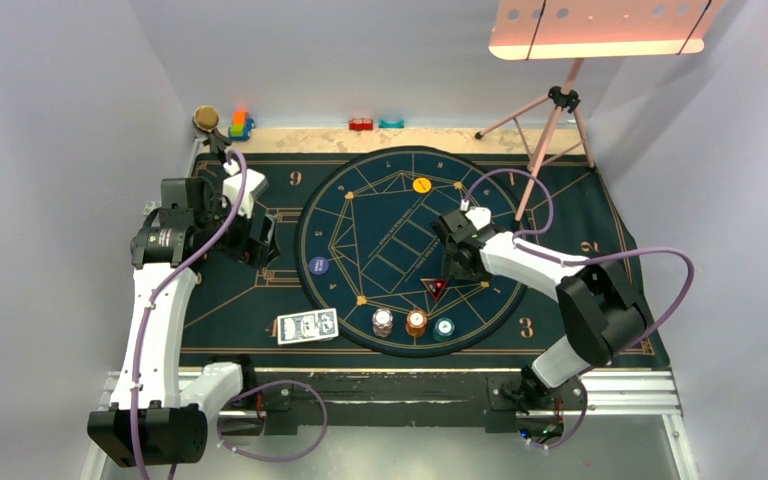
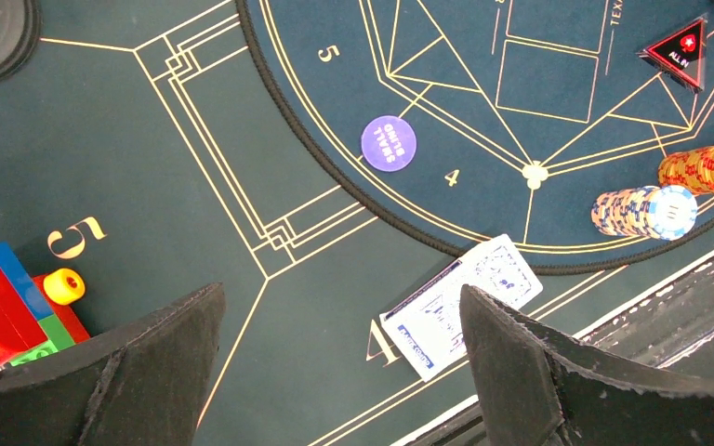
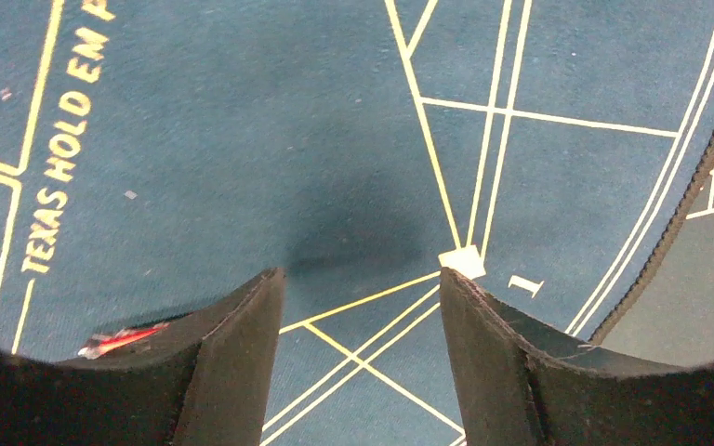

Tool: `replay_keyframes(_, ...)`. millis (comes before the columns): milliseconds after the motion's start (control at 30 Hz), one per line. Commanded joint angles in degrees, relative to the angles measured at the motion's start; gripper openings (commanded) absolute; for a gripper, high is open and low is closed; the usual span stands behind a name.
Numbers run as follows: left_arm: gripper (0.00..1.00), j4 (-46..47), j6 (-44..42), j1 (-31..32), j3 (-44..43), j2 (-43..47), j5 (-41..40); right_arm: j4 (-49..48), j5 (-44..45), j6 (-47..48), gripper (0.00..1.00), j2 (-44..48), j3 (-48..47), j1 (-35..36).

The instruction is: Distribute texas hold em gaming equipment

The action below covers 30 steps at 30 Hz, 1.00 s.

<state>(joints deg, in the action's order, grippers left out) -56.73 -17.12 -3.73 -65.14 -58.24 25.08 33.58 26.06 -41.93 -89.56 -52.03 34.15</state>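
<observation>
both claws are hanging wide open and empty: the left gripper [image 2: 339,299] near the table's [image 1: 600,215] left edge, the right gripper [image 3: 361,279] over the round mat [image 1: 355,215]. the deck of cards [image 1: 307,326] is lying by the table's near edge, beside three chip stacks [image 1: 416,322] lining the mat's near rim.

Card deck [image 1: 307,326]: blue-white backs, flat, on base side of L pincer [image 1: 258,245]. Blue "small blind" disc [image 1: 318,265] flat, just R of it. White chips [image 1: 383,322], orange chips [image 1: 416,322], teal chips [image 1: 444,327]: 3 stacks in a row, base side of R pincer [image 1: 457,265]. Orange disc [image 1: 422,185] flat, beyond it. Red-black all-in triangle [image 1: 438,289] just beside its tips.
</observation>
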Motion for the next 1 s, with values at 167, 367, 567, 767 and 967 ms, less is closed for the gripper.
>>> replay_keyframes(167, 1.0, -0.2, -1.2, -0.2, -2.4, -0.2, -0.5, -1.6, 1.1, 6.8, 0.8, 1.7, -5.5, 8.0)
replay_keyframes(367, 1.0, -0.8, -1.7, -0.3, -3.0, -0.2, -0.8, -2.7, -2.7, 8.6, 0.82, -0.6, -5.3, 11.2)
replay_keyframes(567, 1.0, -0.9, -1.8, -0.2, -3.4, -0.3, -1.0, -1.7, -2.0, 7.4, 0.8, -3.9, -4.7, 12.9)
replay_keyframes(767, 1.0, -1.5, -2.1, -0.2, -4.0, -0.4, -1.2, 1.4, 0.0, 2.7, 0.73, -7.6, -5.4, 12.7)
replay_keyframes(967, 1.0, -1.9, -2.6, -0.3, -4.4, -0.2, -1.8, 2.7, 2.1, -2.5, 0.57, -6.8, -4.3, 8.6)
